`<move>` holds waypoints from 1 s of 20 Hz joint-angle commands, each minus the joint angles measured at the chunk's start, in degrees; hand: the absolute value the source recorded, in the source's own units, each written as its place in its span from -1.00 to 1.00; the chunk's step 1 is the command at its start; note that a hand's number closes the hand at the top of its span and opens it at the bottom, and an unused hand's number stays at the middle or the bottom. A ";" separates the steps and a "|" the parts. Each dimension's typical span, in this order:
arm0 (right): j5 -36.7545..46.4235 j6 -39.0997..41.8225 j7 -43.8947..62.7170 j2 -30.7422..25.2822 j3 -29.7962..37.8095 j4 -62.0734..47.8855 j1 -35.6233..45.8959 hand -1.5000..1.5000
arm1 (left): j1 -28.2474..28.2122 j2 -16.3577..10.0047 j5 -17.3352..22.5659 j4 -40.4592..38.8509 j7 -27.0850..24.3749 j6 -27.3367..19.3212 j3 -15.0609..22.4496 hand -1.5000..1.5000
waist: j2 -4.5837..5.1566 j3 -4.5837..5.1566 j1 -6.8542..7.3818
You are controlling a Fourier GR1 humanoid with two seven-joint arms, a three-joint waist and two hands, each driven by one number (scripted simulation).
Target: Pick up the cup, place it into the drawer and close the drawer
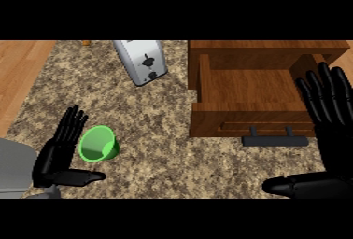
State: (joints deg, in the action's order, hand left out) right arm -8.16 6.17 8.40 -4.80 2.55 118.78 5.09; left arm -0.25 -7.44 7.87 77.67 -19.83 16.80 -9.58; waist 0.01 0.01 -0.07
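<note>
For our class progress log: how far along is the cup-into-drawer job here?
Already: the drawer stands open. In hand: nothing yet; the open left hand is beside the green cup, which sits on the counter. Left: grasp the cup, put it in the drawer, shut it.

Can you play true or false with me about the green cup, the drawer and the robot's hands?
1. The drawer is open. True.
2. The green cup is inside the drawer. False: it is out on the counter, far to the drawer's left.
3. The left hand is curled around the green cup. False: its fingers are straight, and it is just beside the cup.
4. A toaster is on the counter, left of the drawer. True.
5. The right hand is open, at the drawer's right side. True.
</note>
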 commanded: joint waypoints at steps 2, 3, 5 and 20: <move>0.73 0.36 0.01 0.43 -1.32 1.30 -0.41 -1.00 | 2.07 -2.41 -1.21 -7.66 -5.58 2.28 -1.58 -1.00 | -0.02 0.00 0.01; 0.18 -0.54 3.26 0.05 -0.89 3.43 -0.11 -1.00 | 0.59 -1.34 -2.93 -10.36 -9.75 1.67 -1.07 -1.00 | -0.02 0.01 -0.03; 2.13 0.06 -1.39 1.25 -2.05 -0.97 -0.82 -1.00 | 3.59 -1.74 -2.01 -12.22 -8.67 1.15 -1.83 -1.00 | -0.01 -0.01 0.04; -2.32 3.04 -1.07 0.28 0.42 1.47 -4.08 -1.00 | 11.51 -4.20 -5.71 -37.24 -24.56 0.24 -3.99 -1.00 | 0.04 0.01 -0.28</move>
State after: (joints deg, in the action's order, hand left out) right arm -8.33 7.30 9.00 -4.48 2.15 119.49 4.39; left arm 9.08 -11.14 3.83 47.66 -39.75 18.01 -13.23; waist 0.01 -0.01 -0.17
